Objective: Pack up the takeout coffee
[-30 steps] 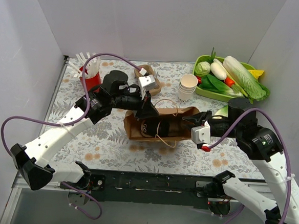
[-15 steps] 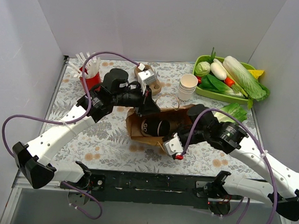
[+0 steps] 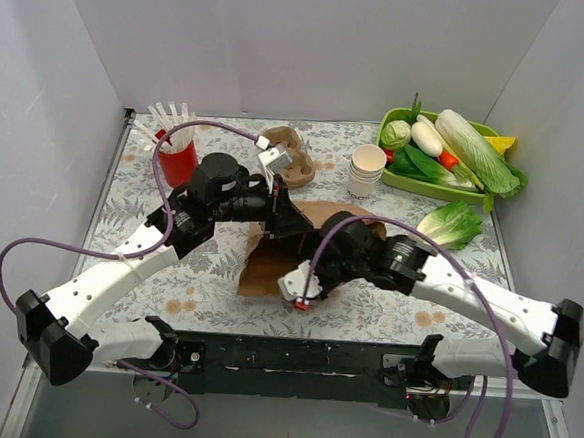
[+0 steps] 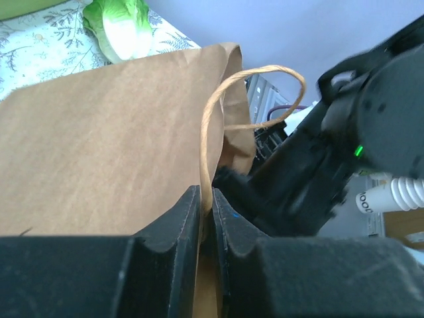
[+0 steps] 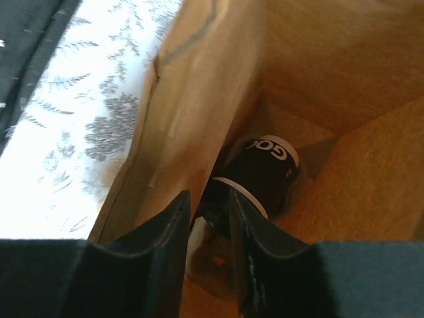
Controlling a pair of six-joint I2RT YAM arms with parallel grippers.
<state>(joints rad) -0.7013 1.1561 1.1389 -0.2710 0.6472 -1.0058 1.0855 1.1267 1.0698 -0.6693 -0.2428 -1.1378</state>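
My right pincer (image 5: 207,205) straddles the paper bag's (image 5: 199,99) wall, jaws narrowly parted; whether it pinches I cannot tell. The coffee cup (image 5: 262,172) lies on its side just ahead inside, pointing away. My left pincer (image 4: 205,199) clamps the bag's handle.

High rear view looking down, left wrist close against the paper bag (image 3: 262,265), right wrist looking into it

This is a robot lab's test booth, not a real café: plain white walls (image 3: 61,83) box in a flower-patterned table (image 3: 196,298). The left arm (image 3: 108,276) and right arm (image 3: 477,297) (trailing purple cables (image 3: 218,125)) are bolted to a black rail (image 3: 292,357) along its near edge.
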